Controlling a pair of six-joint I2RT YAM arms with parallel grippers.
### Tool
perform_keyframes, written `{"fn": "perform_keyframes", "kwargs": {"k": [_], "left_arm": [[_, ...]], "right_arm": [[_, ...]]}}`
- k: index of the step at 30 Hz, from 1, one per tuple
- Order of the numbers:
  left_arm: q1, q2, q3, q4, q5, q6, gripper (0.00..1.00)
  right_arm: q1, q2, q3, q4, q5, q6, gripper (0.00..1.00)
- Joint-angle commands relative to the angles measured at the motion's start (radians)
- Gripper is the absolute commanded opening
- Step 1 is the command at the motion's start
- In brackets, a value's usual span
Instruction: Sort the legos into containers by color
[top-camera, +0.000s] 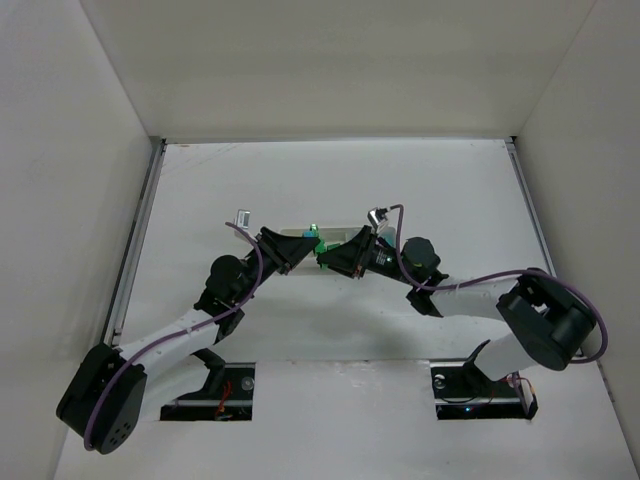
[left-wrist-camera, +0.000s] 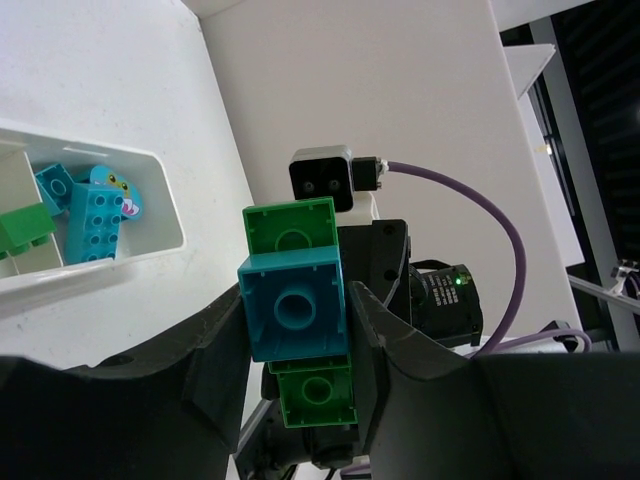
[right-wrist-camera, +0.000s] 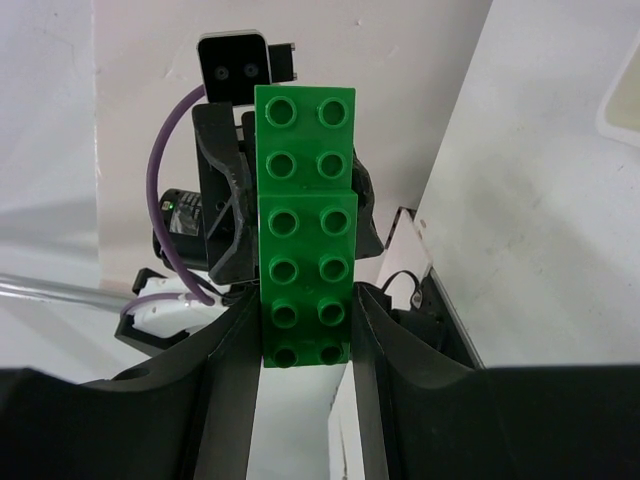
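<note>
Cluster of plastic bricks (left-wrist-camera: 292, 300), one cyan between two green, clamped by left gripper (left-wrist-camera: 297, 325) and right gripper (right-wrist-camera: 305, 322), near long white plastic compartment tray (left-wrist-camera: 120, 262), loose cyan bricks (left-wrist-camera: 95, 215) in its end compartment, loose green brick (left-wrist-camera: 22, 228) in the next

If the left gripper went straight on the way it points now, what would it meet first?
Most likely the right gripper: it faces the left gripper head-on, both clamped on the same lego cluster, teal brick in the left, green bricks in the right. The depth between them is unclear.
</note>
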Motion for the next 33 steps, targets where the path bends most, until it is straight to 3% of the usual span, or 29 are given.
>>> {"fn": "perform_keyframes", "kwargs": {"k": [1, 10, 21, 25, 33], "left_arm": [[-0.007, -0.018, 0.047, 0.053, 0.009, 0.026, 0.32], [0.008, -0.023, 0.051, 0.036, 0.052, 0.025, 0.25], [0.066, -0.077, 0.041, -0.019, 0.087, 0.031, 0.24], [0.116, -0.123, 0.042, -0.106, 0.092, 0.054, 0.24], [0.166, -0.176, 0.045, -0.252, 0.072, 0.12, 0.25]], "right_arm": [[-0.005, -0.004, 0.014, 0.106, 0.0, 0.019, 0.33], [-0.073, -0.059, -0.049, 0.138, 0.035, 0.027, 0.32], [-0.14, -0.082, -0.057, 0.089, 0.011, 0.003, 0.32], [-0.136, -0.059, -0.01, -0.099, 0.035, -0.088, 0.32], [-0.084, -0.059, 0.206, -0.596, 0.271, -0.385, 0.33]]}}
